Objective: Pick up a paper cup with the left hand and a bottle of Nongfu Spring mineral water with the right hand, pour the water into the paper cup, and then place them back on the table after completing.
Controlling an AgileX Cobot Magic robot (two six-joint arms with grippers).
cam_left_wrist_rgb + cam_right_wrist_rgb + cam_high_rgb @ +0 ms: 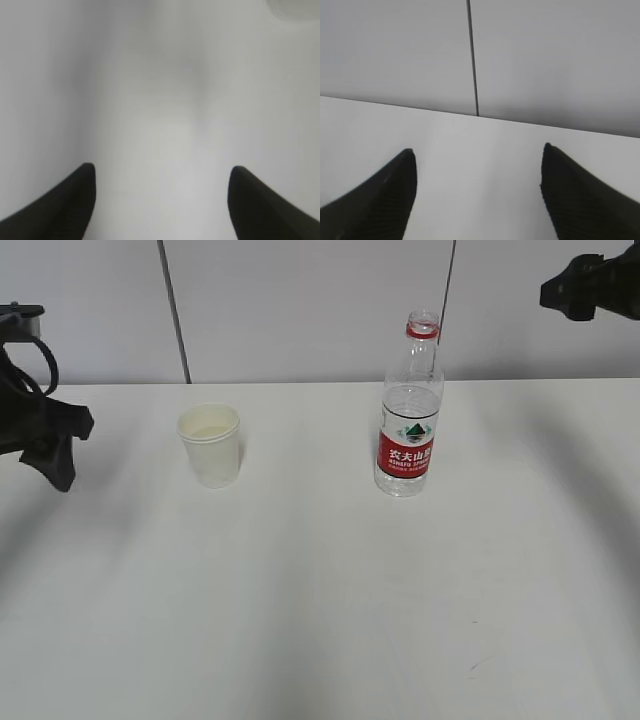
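A white paper cup (210, 446) stands upright on the white table (320, 600), left of centre; a pale liquid surface seems to show inside it. The Nongfu Spring bottle (408, 455), red label and no cap, stands upright right of centre, with clear water (410, 410) up to its shoulder. My left gripper (55, 455) is at the far left edge, well left of the cup. In its wrist view it (162, 167) is open and empty over bare table. My right gripper (565, 290) is high at the top right, away from the bottle. It (477, 150) is open and empty.
A grey panelled wall (300, 310) with dark vertical seams stands behind the table's far edge. A blurred pale rounded shape (295, 7) sits at the top right corner of the left wrist view; I cannot tell what it is.
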